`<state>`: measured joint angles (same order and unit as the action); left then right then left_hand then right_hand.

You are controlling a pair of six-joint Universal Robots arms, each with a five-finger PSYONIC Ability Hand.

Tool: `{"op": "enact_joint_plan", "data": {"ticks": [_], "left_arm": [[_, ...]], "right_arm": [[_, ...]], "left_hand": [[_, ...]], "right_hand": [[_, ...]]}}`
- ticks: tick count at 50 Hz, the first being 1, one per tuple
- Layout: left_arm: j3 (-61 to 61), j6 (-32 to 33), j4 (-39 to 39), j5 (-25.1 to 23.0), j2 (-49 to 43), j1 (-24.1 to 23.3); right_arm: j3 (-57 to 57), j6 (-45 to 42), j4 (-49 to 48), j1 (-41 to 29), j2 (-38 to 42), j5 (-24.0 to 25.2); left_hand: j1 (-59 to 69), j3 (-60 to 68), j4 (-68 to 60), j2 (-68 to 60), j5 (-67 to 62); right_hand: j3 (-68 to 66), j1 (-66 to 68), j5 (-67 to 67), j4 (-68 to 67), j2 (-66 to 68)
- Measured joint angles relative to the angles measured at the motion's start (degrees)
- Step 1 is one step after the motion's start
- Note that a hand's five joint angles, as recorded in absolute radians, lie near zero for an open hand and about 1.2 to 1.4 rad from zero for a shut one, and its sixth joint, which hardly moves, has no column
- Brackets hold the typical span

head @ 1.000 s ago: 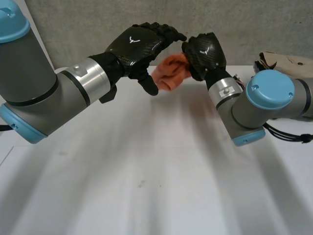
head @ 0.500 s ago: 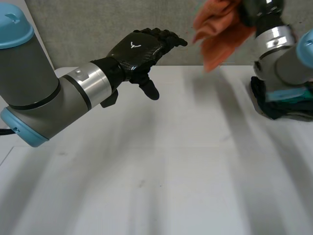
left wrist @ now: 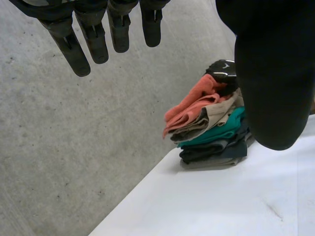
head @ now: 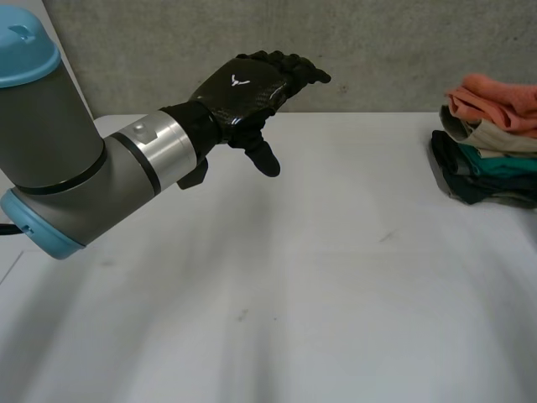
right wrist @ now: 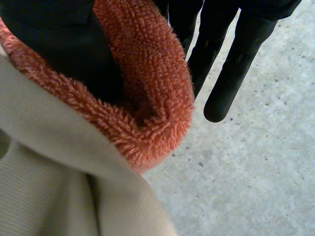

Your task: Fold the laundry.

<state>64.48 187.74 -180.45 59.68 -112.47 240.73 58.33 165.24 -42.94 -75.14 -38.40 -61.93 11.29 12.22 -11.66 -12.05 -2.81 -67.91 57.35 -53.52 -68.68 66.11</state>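
Orange terry cloth lay folded on top of the laundry stack, at the right edge of the head view, on the table's far right corner. Soft, looped pile with a rounded fold edge.

Under it: a beige cloth, then a teal one, then dark pieces at the base.

Right hand sat on top of the stack, just behind the orange cloth. In its wrist view the thumb lay inside the orange fold, with cloth draped round it. Its fingers were straight and reached past the fold's edge, not curled on it.

Left hand hovered over the white table in the upper middle of the head view, well apart from the stack. Its fingers were straight and slightly spread with the thumb out, holding nothing.

Grey concrete wall stood behind the table. Nothing lay between the left hand and the stack.
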Motion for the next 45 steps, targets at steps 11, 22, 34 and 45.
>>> {"op": "enact_joint_plan", "data": {"ticks": [11, 22, 34, 45], "left_arm": [[0.51, -0.01, 0.02, 0.00, 0.08, -0.18], [0.49, -0.11, 0.01, 0.00, 1.00, -2.01], [1.26, -0.19, -0.06, 0.00, 3.19, -3.68], [1.07, -1.43, -0.68, 0.88, 6.99, -3.48]], "right_arm": [[9.55, 0.51, -4.72, 2.53, -6.33, 4.65], [16.60, 0.23, 6.74, 4.47, -17.88, 3.30], [17.08, -6.88, 28.73, 13.85, -26.66, -5.47], [14.32, -14.27, 16.78, 4.61, -33.74, -15.91]], "left_hand": [[0.00, 0.00, 0.00, 0.00, 0.00], [0.00, 0.00, 0.00, 0.00, 0.00], [0.00, 0.00, 0.00, 0.00, 0.00], [0.00, 0.00, 0.00, 0.00, 0.00]], "right_hand": [[24.94, -17.60, 21.69, 25.43, -24.42], [55.80, -44.37, 50.63, 56.43, -53.94], [55.80, -44.37, 50.64, 56.43, -53.94], [55.80, -44.37, 50.65, 56.43, -53.94]]}}
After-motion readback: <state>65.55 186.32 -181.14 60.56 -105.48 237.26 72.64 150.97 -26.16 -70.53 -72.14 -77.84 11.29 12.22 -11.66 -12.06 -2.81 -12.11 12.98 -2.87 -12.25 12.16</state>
